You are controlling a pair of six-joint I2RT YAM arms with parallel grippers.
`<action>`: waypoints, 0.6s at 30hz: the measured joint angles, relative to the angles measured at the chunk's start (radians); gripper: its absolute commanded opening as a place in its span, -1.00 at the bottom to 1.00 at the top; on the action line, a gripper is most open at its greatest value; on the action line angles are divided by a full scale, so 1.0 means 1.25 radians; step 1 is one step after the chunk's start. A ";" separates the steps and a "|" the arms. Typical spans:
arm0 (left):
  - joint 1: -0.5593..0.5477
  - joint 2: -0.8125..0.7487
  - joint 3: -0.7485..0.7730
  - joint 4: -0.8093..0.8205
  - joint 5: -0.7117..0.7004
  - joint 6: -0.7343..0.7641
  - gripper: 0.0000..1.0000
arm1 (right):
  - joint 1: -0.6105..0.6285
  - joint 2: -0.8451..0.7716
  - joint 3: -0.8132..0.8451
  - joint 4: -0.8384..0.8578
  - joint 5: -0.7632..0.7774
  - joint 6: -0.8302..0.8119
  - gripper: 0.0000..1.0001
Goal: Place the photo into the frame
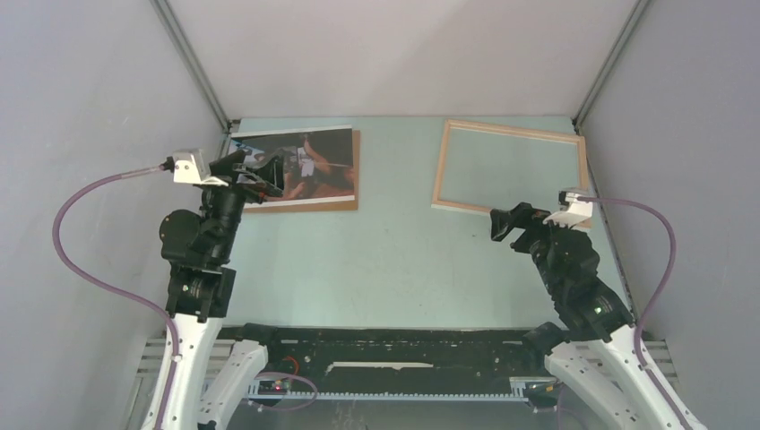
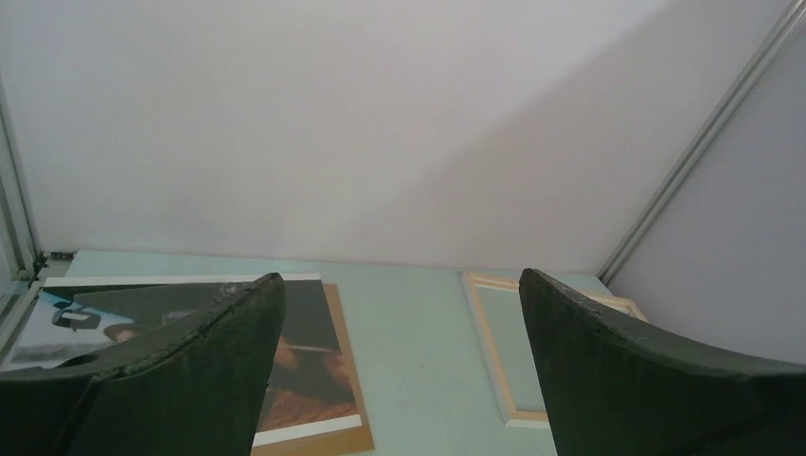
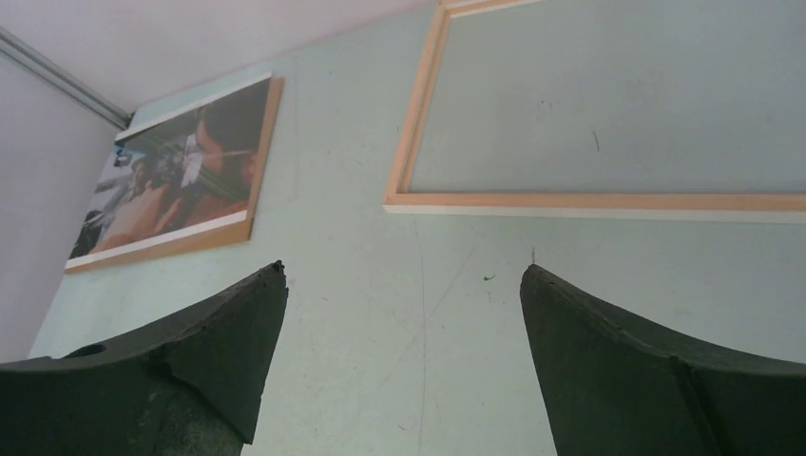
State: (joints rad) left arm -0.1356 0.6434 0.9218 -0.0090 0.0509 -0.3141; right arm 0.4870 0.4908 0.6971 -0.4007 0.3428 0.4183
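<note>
Both sets of jaws were wide open with nothing in them, the left gripper (image 2: 399, 277) over the near left part of the photo (image 1: 324, 159) and the right gripper (image 3: 404, 268) by the near edge of the frame (image 1: 515, 128). Photo was lying face up on a brown board (image 1: 305, 207) at the far left of the table (image 1: 394, 260). Frame lay flat at the far right, well apart from it.
</note>
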 measured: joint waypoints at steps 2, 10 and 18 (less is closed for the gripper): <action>0.001 0.002 0.000 0.007 0.008 0.000 1.00 | 0.000 0.014 -0.013 0.011 0.005 0.003 0.99; 0.003 0.009 0.000 0.027 0.029 -0.007 1.00 | 0.001 0.082 -0.029 0.042 0.013 0.002 0.99; 0.006 0.038 0.000 0.036 0.049 -0.022 1.00 | -0.039 0.263 -0.027 0.142 0.008 -0.058 0.99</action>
State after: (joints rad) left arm -0.1284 0.6903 0.9218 0.0364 0.1116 -0.3412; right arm 0.4385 0.8192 0.6628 -0.2230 0.3523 0.3454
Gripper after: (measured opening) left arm 0.996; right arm 0.994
